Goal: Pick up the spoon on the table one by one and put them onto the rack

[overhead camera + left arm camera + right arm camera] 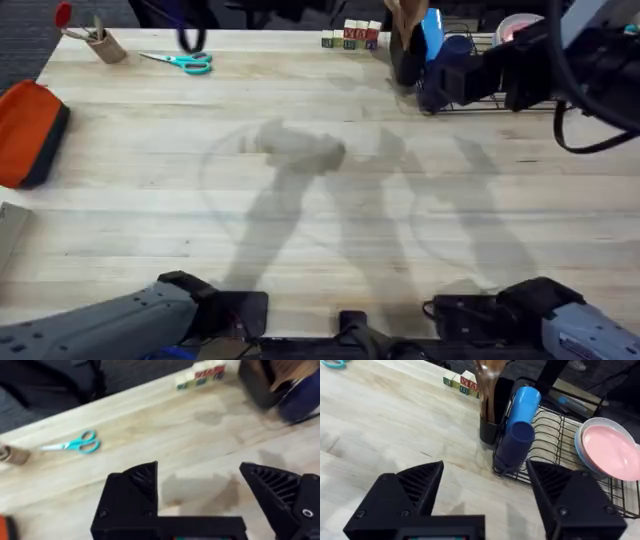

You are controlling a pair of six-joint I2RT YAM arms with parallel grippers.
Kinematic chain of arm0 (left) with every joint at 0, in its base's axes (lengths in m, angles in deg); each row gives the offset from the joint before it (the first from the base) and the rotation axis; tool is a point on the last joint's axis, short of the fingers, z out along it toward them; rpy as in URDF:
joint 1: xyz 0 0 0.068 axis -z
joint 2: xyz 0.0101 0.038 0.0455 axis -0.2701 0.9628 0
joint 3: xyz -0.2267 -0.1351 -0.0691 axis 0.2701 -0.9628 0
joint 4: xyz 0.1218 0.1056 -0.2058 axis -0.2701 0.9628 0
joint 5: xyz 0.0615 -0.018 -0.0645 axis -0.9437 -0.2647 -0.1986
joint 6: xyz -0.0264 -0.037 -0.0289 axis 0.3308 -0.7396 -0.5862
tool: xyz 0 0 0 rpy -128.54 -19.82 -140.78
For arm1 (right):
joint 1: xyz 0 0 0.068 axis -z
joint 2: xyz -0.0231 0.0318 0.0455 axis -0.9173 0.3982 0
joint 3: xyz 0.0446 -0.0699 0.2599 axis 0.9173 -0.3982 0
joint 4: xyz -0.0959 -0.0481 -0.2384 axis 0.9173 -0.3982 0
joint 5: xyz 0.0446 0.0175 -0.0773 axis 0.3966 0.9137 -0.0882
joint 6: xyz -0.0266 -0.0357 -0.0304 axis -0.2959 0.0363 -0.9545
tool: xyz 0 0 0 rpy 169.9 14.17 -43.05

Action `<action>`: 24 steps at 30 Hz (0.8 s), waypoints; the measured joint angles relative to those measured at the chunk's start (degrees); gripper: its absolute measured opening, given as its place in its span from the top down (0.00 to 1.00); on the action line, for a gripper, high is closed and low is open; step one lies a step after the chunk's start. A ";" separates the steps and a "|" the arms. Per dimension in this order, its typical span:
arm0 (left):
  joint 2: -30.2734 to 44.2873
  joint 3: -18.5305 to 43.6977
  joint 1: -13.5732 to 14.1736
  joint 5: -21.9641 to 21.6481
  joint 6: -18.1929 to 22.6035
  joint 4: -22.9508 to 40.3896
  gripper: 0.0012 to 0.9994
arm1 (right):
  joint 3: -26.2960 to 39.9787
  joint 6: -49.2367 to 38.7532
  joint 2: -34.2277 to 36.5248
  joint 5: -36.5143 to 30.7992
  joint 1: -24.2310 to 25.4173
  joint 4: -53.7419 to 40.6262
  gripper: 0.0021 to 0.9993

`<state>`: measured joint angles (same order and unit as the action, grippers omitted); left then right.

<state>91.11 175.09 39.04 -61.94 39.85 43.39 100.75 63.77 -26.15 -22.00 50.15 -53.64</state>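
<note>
Overhead view: the tabletop (300, 230) is a pale wood plank surface. The black wire rack (500, 95) stands at the far right, with a tall black holder (405, 55) at its near-left end; brown wooden spoon (405, 15) handles rise from that holder. A bright blue cup (432, 35) and a darker blue cup (455, 50) sit just beside the holder. Teal-handled scissors (185, 62) lie at the far left-centre, a tan pencil cup (105, 45) farther left, and small lettered blocks (350, 38) near the far edge. An orange and black case (30, 130) rests at the left edge. Both arm bases lie along the bottom edge.

Left wrist view: the left hand (215, 495) hangs above bare tabletop (200, 440), fingers spread wide and holding nothing. The scissors (75, 445) lie well apart from it; the blocks (202, 374) and holder (257, 382) are farther off.

Right wrist view: the right hand (485, 495) is also spread wide and empty, above the tabletop (385, 425) near the rack (560, 445). The spoon (487, 380) stands upright in the holder (492, 415). The two blue cups (520, 425) lean against the rack's end, and a pink plate (610, 452) stands in the rack.
</note>
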 joint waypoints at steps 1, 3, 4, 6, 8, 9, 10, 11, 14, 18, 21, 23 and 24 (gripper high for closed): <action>-0.36 0.00 -0.21 -0.59 0.02 1.22 0.00 | 0.00 0.00 0.00 0.00 0.00 0.00 0.01; -1.54 0.00 -0.89 -2.35 0.19 4.78 0.00 | 0.00 0.00 0.00 0.00 0.00 0.00 0.01; -1.74 0.00 -1.01 -2.74 0.20 5.49 0.00 | 0.00 0.00 0.00 0.00 0.00 0.00 0.01; -2.09 0.00 -1.07 -3.39 0.23 7.13 0.00 | 0.00 0.00 0.00 0.00 0.00 -0.03 0.01; -2.22 0.00 -1.09 -3.75 0.23 8.10 0.00 | 0.00 0.00 0.00 0.00 0.00 -0.27 0.01; -2.22 0.00 -1.09 -3.95 0.23 8.41 0.00 | 0.00 0.00 0.00 -0.18 0.00 -0.37 0.01; -2.22 0.00 -1.09 -4.09 0.23 8.59 0.00 | 0.00 0.00 0.00 -0.67 0.00 -0.37 0.01; -2.22 0.00 -1.09 -4.25 0.25 8.65 0.00 | 0.00 0.00 0.00 -1.31 0.00 -0.37 0.01; -2.22 0.00 -1.09 -4.45 0.23 8.67 0.00 | 0.00 0.27 0.00 -3.58 0.00 -0.39 0.01; -2.22 0.00 -1.09 -4.48 0.23 8.67 0.00 | 0.00 2.01 0.00 -7.25 0.00 -0.95 0.01; -2.22 0.00 -1.09 -4.48 0.23 8.67 0.00 | 0.00 3.93 0.00 -10.16 0.00 -2.85 0.01; -2.24 0.00 -1.09 -4.48 0.23 8.67 0.00 | 0.00 4.72 0.00 -11.21 0.00 -4.02 0.01; -2.22 0.00 -1.09 -4.48 0.23 8.67 0.00 | 0.00 5.12 0.00 -11.58 0.00 -4.73 0.01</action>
<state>88.89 175.09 37.95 -66.41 40.08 52.06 100.75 68.89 -26.15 -33.58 50.15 -58.37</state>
